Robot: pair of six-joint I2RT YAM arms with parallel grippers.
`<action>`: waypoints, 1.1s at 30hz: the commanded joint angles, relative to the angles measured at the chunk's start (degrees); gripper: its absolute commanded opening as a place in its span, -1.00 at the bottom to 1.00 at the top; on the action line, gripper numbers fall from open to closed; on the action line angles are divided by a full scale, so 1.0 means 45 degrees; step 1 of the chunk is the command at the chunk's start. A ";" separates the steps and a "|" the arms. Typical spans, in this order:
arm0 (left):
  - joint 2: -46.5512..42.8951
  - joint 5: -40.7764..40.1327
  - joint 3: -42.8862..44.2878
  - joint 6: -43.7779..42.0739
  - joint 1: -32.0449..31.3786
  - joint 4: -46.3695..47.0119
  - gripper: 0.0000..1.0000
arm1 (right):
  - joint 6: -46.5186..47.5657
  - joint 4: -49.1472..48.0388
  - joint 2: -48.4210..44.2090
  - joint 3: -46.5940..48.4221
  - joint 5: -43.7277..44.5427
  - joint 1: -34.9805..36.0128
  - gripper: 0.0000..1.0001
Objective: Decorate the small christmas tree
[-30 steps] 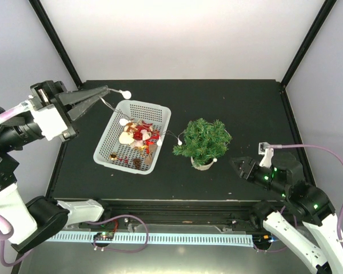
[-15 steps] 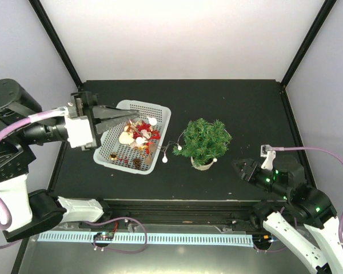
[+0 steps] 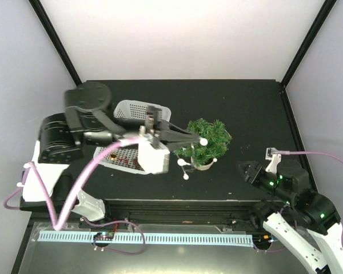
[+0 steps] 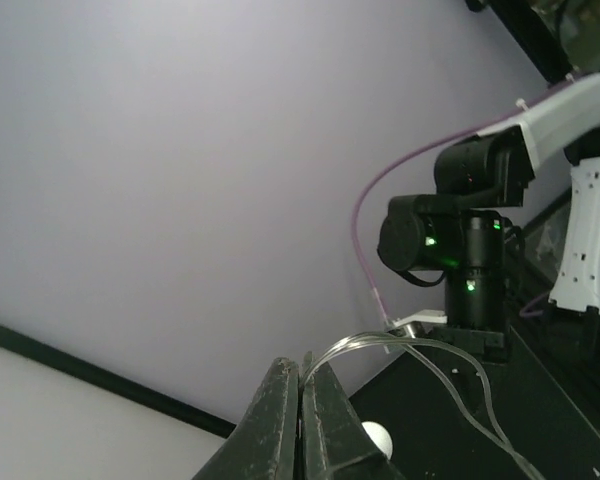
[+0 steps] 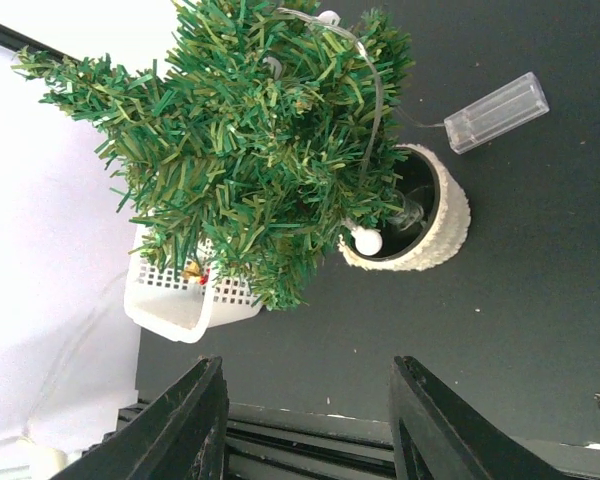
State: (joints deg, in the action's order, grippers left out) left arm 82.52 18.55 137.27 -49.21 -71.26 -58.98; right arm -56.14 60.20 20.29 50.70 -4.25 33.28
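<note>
The small christmas tree [image 3: 210, 138] stands in its whitish pot [image 3: 203, 165] mid-table; in the right wrist view the tree [image 5: 250, 150] and pot [image 5: 442, 235] are close ahead. My left gripper [image 3: 196, 138] is shut on the clear wire of a string of white bulb lights [image 3: 185, 176], with its tips at the tree's left side. In the left wrist view the gripper [image 4: 302, 372] pinches the wire [image 4: 380, 345] with a bulb [image 4: 377, 440] beside it. Part of the string lies over the tree [image 5: 365, 240]. My right gripper [image 3: 244, 169] is open and empty, right of the pot.
The white mesh basket [image 3: 131, 108] of ornaments sits left of the tree, largely covered by my left arm; it also shows behind the tree [image 5: 175, 300]. A clear battery box [image 5: 495, 112] lies on the table by the pot. The table's near edge runs just below my right gripper [image 5: 305, 420].
My left arm has swung right from over the basket to the tree, carrying the light string. The right gripper has eased slightly back and stays open.
</note>
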 commanded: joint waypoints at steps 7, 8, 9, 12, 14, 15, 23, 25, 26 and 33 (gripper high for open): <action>0.1831 -0.2695 0.0519 -0.1971 -0.1916 0.0937 -0.97 | -0.0224 0.0694 -0.0740 -0.0199 0.0805 -0.0060 -0.08; 0.2071 -0.2930 0.0580 -0.2135 -0.1973 0.1063 -0.97 | -0.0252 0.0761 -0.0828 -0.0215 0.0849 -0.0064 -0.08; 0.2419 -0.3162 0.0768 -0.2287 -0.2010 0.1162 -0.97 | -0.0290 0.0830 -0.0951 -0.0229 0.0906 -0.0070 -0.08; 0.3139 -0.3621 0.1233 -0.2590 -0.2045 0.1591 -0.97 | -0.0457 0.1006 -0.1306 -0.0336 0.1031 -0.0070 -0.08; 0.3500 -0.3991 0.1253 -0.2952 -0.2056 0.2128 -0.97 | -0.0506 0.1095 -0.1495 -0.0376 0.1100 -0.0070 -0.08; 0.3701 -0.4327 0.1253 -0.3144 -0.2071 0.2423 -0.97 | -0.0534 0.1128 -0.1577 -0.0395 0.1147 -0.0071 -0.08; 0.5387 -0.6260 0.1364 -0.5283 -0.1725 0.4961 -0.97 | -0.0457 0.1178 -0.1769 -0.0492 0.1201 -0.0071 -0.08; 0.5702 -0.6375 0.1422 -0.5648 -0.1469 0.5451 -0.97 | -0.0471 0.1141 -0.1837 -0.0562 0.1207 -0.0070 -0.08; 0.5858 -0.6461 0.1433 -0.5854 -0.1344 0.5678 -0.97 | -0.0478 0.1139 -0.1881 -0.0592 0.1202 -0.0061 -0.08; 0.6545 -0.6507 0.1468 -0.6718 -0.0201 0.6673 -0.97 | -0.0586 0.1242 -0.2317 -0.0946 0.1197 -0.0071 -0.08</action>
State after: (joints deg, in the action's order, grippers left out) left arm 111.15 -8.78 141.29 -75.72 -75.05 -34.68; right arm -58.04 65.23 11.46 47.31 -0.08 33.26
